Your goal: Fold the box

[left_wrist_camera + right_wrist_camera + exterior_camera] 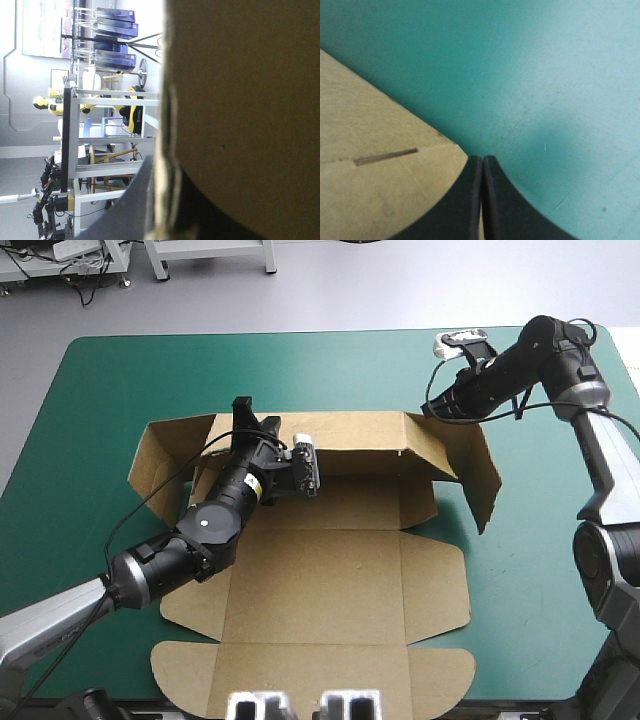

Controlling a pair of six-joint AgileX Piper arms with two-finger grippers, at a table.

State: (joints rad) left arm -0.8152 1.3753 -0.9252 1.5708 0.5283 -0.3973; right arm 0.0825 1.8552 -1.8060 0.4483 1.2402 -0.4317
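Your left gripper is pinching the box. In its wrist view the brown board stands between the two black fingers, near the left end of the raised far wall.

Nearest to you the lid panel lies flat, and after it the floor panel, also flat. The far wall runs from left to right across the table. The next move probably turns on this long line, because one arm is at each end of it.

The right gripper, its fingers pressed together into one point, is just beside the wall's right corner, on the outer side. I cannot tell if it touches. The right side flap stands up there and may get in the way. Beyond it lies the teal-green cover.
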